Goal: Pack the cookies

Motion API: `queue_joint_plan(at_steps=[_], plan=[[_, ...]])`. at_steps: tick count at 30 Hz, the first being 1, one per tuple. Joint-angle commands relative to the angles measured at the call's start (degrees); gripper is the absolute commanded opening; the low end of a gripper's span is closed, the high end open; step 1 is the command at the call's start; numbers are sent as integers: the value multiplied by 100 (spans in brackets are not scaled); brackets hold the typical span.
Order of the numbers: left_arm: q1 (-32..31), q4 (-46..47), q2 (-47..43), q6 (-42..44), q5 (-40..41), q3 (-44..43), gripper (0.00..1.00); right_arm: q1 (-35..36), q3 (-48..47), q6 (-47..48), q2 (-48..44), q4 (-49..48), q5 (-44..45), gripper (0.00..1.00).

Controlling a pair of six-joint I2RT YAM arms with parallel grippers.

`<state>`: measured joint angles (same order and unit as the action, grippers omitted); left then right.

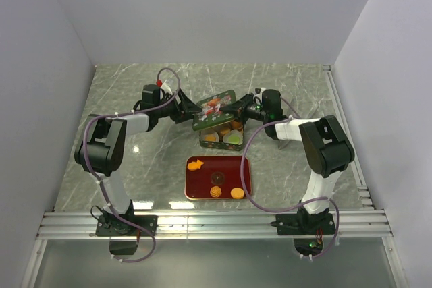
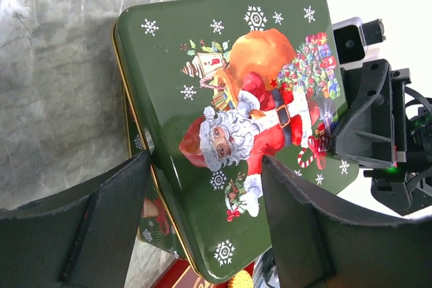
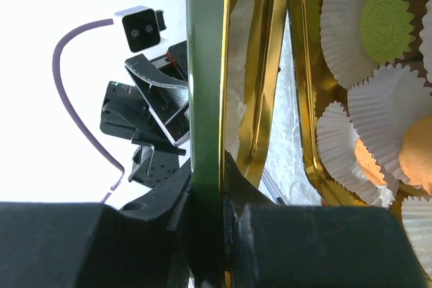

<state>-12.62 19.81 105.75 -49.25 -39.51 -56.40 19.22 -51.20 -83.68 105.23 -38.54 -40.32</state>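
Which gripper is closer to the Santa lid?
Right. The right gripper clamps the Santa lid by one edge; the left gripper has its jaws open around the opposite edge.

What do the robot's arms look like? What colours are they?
The left arm and the right arm are chunky black joints joined by white tubes. A purple cable loops along each one. The left hand and the right hand each have two flat black fingers. A little white camera box sits on each wrist, and a red dot marks the left one.
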Motion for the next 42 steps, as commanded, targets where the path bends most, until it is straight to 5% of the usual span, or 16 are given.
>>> queue_joint_plan(at_steps=[1, 12, 24, 32, 34, 35, 36, 38, 42], plan=[[-39, -21, 85, -23, -189, -231, 72, -6, -83, -140, -433, -611, -293, 0], [58, -329, 209, -14, -75, -380, 72, -94, 110, -43, -837, -514, -126, 0], [85, 1706, 323, -1436, -961, -301, 62, -42, 330, -641, -688, -1366, -29, 0], [85, 2782, 463, -2264, -1375, -345, 29, -41, 234, -448, -732, -1034, -99, 0], [85, 2677, 472, -2220, -1445, -433, 20, -41, 190, -307, -767, -612, -222, 10], [85, 2659, 464, -2185, -1463, -450, 19, -41, 146, -142, -785, -410, -240, 20], [85, 2651, 464, -2167, -1481, -485, 18, -41, 137, -53, -811, -208, -249, 41], [85, 2729, 472, -2211, -1568, -503, 17, -41, 102, 281, -925, 319, -249, 57], [49, 3019, 604, -2431, -1814, -521, 14, -41, 14, 808, -1057, 1146, -249, 63]])
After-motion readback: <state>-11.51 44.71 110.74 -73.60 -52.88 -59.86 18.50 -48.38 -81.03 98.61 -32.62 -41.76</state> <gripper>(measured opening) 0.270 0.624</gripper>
